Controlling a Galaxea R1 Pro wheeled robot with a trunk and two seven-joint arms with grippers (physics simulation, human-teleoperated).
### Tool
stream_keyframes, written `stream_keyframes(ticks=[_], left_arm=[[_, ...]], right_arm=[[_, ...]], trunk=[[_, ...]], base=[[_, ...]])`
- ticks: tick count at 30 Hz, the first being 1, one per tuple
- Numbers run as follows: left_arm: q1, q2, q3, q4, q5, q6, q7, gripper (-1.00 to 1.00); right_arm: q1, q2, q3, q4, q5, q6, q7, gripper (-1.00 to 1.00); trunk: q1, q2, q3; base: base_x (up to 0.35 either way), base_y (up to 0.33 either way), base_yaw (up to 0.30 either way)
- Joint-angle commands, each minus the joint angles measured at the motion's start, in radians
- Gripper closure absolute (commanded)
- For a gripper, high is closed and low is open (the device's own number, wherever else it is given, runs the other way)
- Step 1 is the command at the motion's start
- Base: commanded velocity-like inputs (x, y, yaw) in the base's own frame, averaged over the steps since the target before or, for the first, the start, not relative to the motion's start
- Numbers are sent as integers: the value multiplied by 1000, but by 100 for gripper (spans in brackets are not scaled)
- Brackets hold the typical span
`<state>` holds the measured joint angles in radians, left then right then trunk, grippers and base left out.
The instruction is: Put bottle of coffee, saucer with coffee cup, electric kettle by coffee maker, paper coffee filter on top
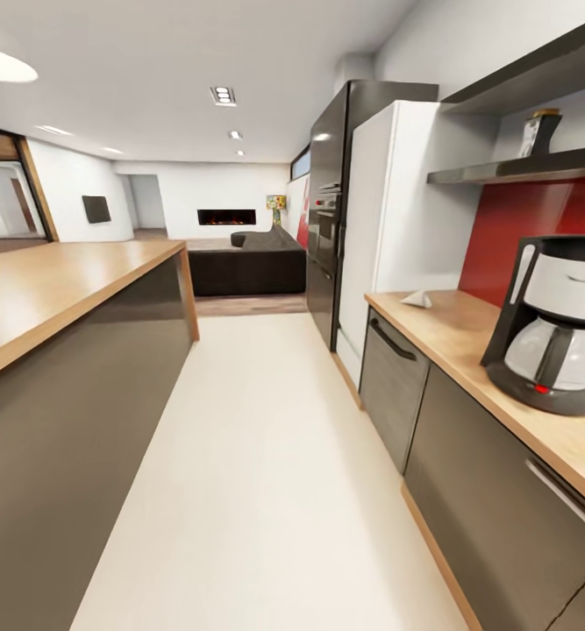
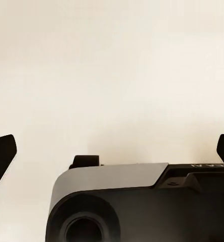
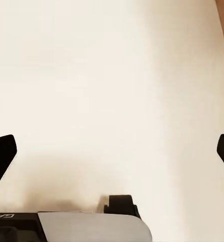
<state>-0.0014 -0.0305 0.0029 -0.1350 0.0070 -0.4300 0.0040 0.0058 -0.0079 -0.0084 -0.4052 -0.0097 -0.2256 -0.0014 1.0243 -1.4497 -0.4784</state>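
Little writing can be read here: the right wrist view shows pale letters "GAL" on the dark robot base [image 3: 66, 227], cut off at the picture's edge, and the left wrist view shows a few reversed characters on the same base [image 2: 142, 206], too small to make out. The bottle of coffee [image 1: 540, 131] bears a white label whose print is blurred; it is a small dark waisted bottle with a yellow-gold cap, standing upright on the kitchen shelf [image 1: 520, 166], a thin black board over the red backsplash [image 1: 529, 228]. Below it, the coffee maker [image 1: 555, 324] stands on the kitchen countertop [image 1: 450, 333]: black body, silver-white filter housing, steel-look carafe with a black handle, and a small red switch at its base. Farther along the same worktop, near the white refrigerator [image 1: 397, 219], lies the paper coffee filter [image 1: 417, 300], a white folded cone. The left gripper [image 2: 112, 151] and the right gripper [image 3: 112, 151] both have their black fingertips spread wide with nothing between them, hanging over the pale floor [image 1: 266, 456].
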Motion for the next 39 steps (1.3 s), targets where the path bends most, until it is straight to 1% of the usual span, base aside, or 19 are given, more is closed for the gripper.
stream_keyframes(ticks=[1,13,14,18,39], left_arm=[[0,0,0,0,1,-3,0,-100],[0,0,0,0,1,-3,1,-100],[0,0,0,0,1,-3,1,-100],[0,0,0,0,1,-3,1,-100],[0,0,0,0,1,-3,1,-100]], right_arm=[[0,0,-1,-1,-1,-1,0,-100],[0,-3,-1,2,6,-1,0,-100],[0,-3,-1,39,8,-1,0,-100],[0,-3,-1,65,8,-1,0,-100],[0,0,1,73,8,-1,0,-100]], trunk=[[1,0,-1],[1,0,-1],[1,0,-1],[1,0,-1],[1,0,-1]], base=[[345,0,0],[345,0,0],[345,0,0],[345,0,0],[345,0,0]])
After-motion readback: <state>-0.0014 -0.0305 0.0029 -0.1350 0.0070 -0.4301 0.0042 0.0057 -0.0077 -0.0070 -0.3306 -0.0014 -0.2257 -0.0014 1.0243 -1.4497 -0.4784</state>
